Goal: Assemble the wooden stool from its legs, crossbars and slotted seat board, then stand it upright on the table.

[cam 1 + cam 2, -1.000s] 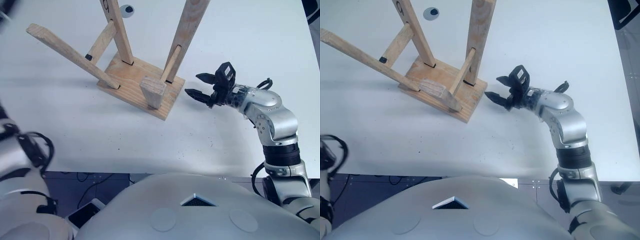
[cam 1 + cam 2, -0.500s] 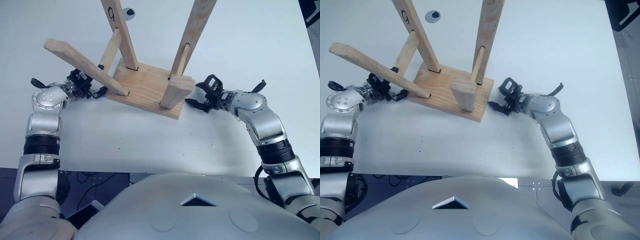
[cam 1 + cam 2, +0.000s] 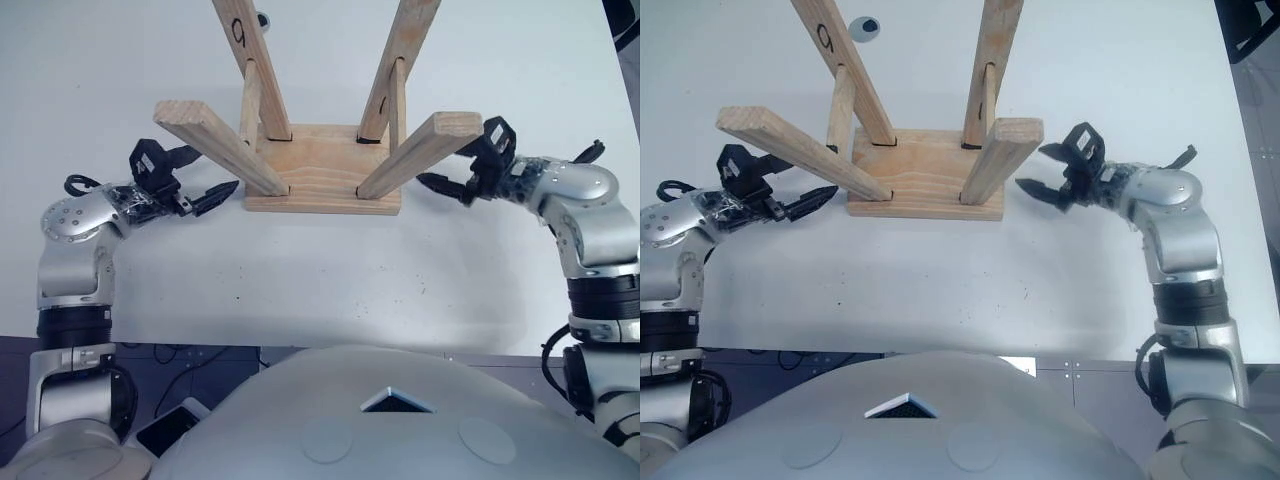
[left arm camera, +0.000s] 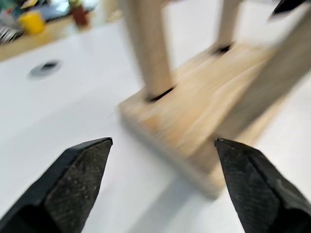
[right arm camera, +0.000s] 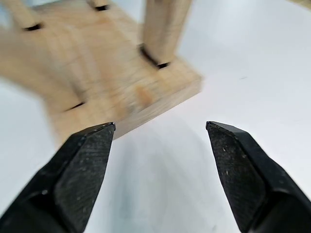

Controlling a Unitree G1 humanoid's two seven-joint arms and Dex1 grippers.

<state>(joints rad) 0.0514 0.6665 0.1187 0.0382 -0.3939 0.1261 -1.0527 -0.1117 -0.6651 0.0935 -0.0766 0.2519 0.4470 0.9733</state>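
White desk (image 3: 320, 290) bearing wooden stool (image 3: 383, 95) upside down, seat board (image 3: 322, 190) flat, legs (image 3: 245, 50) skyward. Flanking seat board's short ends, left pincer (image 4: 163, 141) and right pincer (image 5: 160, 125), both spread wide, empty, apparently poised to grip and flip it.

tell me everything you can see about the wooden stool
The stool is pale bare wood, assembled and upside down. Its rectangular seat board lies flat on the white table, with four legs slotted into it and splaying upward, two toward the camera and two away. A short crossbar joins each side pair. One far leg bears a dark handwritten mark. The open left gripper and open right gripper flank the seat board, apparently not touching it.
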